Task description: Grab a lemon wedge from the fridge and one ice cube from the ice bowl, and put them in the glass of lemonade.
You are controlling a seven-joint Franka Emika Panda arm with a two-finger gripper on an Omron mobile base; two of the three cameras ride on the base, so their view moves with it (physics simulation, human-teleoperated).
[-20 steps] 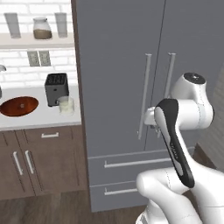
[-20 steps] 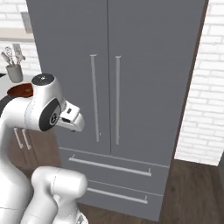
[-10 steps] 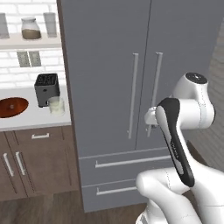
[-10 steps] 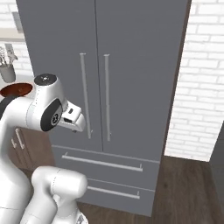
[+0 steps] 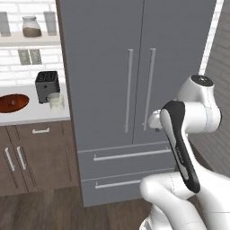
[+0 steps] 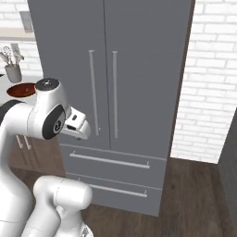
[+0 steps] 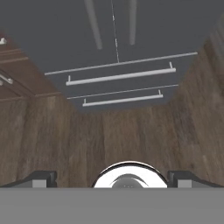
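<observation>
Down at the bottom of the hand view, the gripper shows its two small dark finger tips standing wide apart, nothing between them, aimed at dark wood-plank floor and the two lower drawers of the fridge. The hand juts out just in front of the fridge doors in the right base view, at the lower left of the frame, the white arm folded back on itself with its dark-banded forearm rising at the lower right of the left base view.

Matte grey and flat-faced, the fridge stands shut, its twin long silver bar handles vertical beside the centre seam and two horizontal bars on the drawers below.

To the left in the left base view, a pale counter over brown wooden cabinets carries the wide, shallow, reddish-brown ice bowl at the far left edge, a boxy black toaster, and the short clear glass of lemonade just in front of the toaster. White brick wall runs behind, with a shelf holding a jar. Neither lemon wedge nor ice cube can be made out.
</observation>
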